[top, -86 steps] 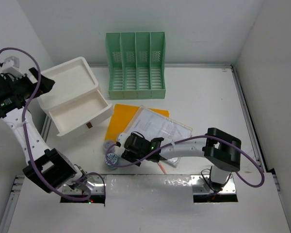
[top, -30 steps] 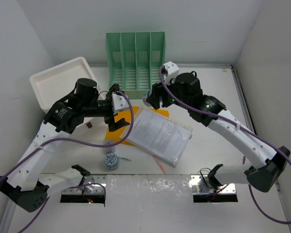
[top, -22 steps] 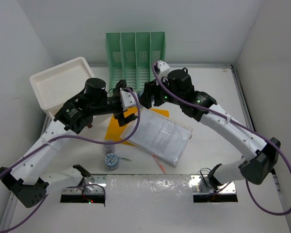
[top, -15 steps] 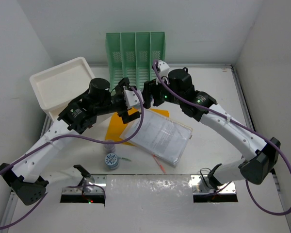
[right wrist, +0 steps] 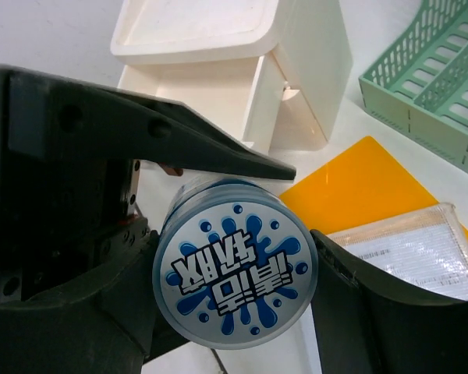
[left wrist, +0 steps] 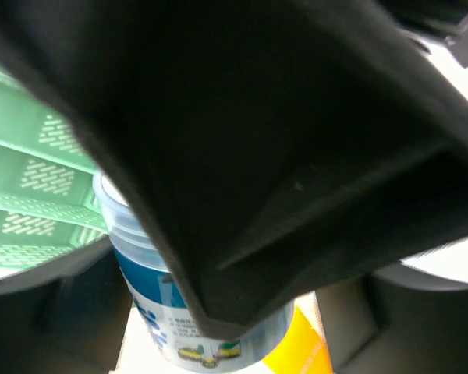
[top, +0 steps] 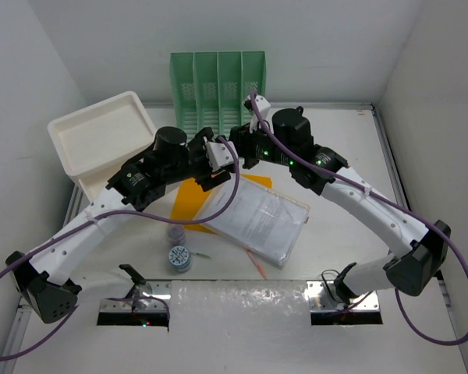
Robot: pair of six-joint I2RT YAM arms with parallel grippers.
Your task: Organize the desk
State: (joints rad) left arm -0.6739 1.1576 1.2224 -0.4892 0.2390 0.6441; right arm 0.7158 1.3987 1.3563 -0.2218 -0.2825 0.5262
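Over the white desk (top: 339,152) the two grippers meet in mid-air, just in front of the green file rack. My right gripper (right wrist: 234,280) (top: 242,149) is shut on a small round tub (right wrist: 232,269) with a blue splash lid, and its fingers press the lid's rim. My left gripper (left wrist: 226,312) (top: 217,160) straddles the tub's body (left wrist: 168,312) from the other side. Its jaws are still open, and a thin gap shows on each side. One left finger (right wrist: 179,136) lies along the top of the tub.
A green file rack (top: 218,101) stands at the back, with a white drawer box (top: 101,144) to its left. An orange folder (top: 189,204) and a clear sleeve of papers (top: 257,214) lie mid-desk. Two more small tubs (top: 177,246) and a red pen (top: 257,265) lie near the front.
My left gripper has swung right to meet the right one, and its jaws have narrowed around the tub. The right gripper rose and moved back toward the rack and kept its hold.
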